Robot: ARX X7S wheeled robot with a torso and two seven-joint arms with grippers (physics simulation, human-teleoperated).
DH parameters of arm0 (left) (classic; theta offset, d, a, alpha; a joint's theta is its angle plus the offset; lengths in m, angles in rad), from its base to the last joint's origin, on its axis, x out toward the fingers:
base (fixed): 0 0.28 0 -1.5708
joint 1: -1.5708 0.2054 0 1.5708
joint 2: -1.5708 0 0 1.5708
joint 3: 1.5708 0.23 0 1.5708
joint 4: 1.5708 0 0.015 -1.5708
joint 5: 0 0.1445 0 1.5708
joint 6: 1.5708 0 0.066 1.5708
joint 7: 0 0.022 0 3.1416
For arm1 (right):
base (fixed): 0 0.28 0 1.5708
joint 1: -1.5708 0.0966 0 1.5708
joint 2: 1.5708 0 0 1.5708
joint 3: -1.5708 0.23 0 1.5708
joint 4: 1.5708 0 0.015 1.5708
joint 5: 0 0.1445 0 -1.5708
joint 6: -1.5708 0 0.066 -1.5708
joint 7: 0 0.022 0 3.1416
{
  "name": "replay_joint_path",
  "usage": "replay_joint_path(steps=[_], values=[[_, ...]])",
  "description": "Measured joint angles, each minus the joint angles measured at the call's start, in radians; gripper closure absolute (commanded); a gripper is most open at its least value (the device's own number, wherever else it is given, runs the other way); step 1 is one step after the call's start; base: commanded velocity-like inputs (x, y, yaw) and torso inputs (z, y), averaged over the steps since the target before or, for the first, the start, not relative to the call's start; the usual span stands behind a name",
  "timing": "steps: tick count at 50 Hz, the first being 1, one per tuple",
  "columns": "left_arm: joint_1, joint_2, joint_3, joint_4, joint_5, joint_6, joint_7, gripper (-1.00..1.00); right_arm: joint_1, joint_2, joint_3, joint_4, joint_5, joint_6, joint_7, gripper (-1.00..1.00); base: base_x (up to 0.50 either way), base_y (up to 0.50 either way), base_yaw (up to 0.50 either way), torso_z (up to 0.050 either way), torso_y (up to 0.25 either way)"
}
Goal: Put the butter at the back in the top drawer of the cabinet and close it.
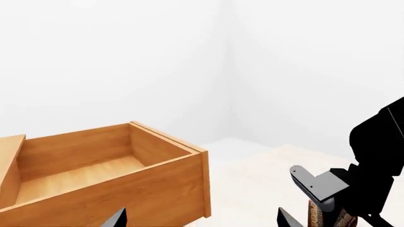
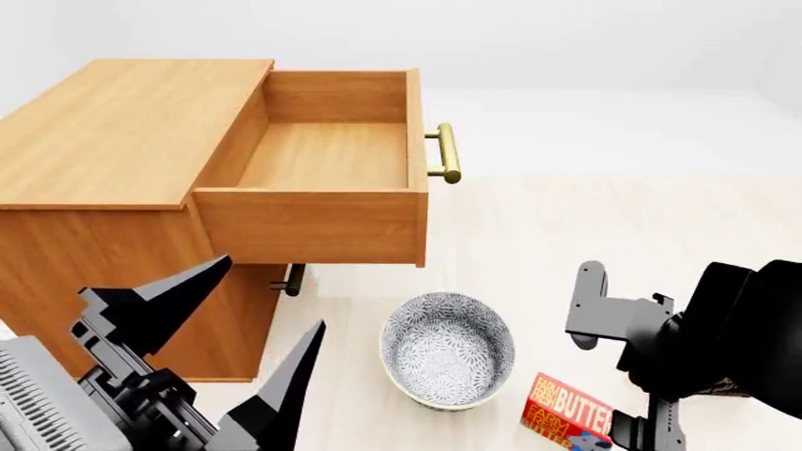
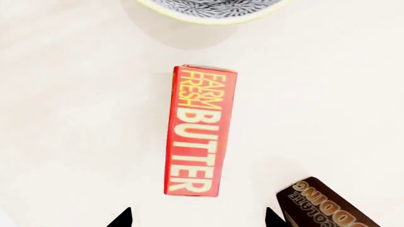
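The butter (image 3: pixel 197 132), a red box with yellow and white lettering, lies flat on the pale floor. My right gripper (image 3: pixel 197 220) hovers over it, open, with the box just ahead of its tips and untouched. In the head view the butter (image 2: pixel 566 411) sits right of the bowl, under my right arm (image 2: pixel 701 348). The cabinet (image 2: pixel 113 141) stands at the left with its top drawer (image 2: pixel 329 155) pulled out and nothing inside it. The brass handle (image 2: pixel 445 155) faces right. My left gripper (image 2: pixel 276 289) is open and holds nothing, low beside the drawer front (image 1: pixel 126 198).
A patterned grey bowl (image 2: pixel 448 349) rests on the floor below the open drawer, left of the butter. The brown chocolate pudding box (image 3: pixel 322 203) lies close beside my right gripper's one finger. A lower drawer's handle (image 2: pixel 292 279) shows under the open drawer.
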Motion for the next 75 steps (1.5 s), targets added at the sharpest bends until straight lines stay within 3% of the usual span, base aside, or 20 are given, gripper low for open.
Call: replay_joint_path(steps=[34,75], values=[[0.008,0.019,-0.001,-0.014,-0.001,-0.006,0.000,-1.00,-0.116,-0.022,0.015,0.116,0.014,-0.122,0.021,-1.00,0.00,0.00,0.00,0.000,0.000],[0.014,0.026,-0.007,-0.021,-0.009,-0.008,0.006,-1.00,-0.160,-0.022,-0.005,0.180,0.000,-0.136,0.033,-1.00,0.00,0.00,0.00,0.000,0.000]])
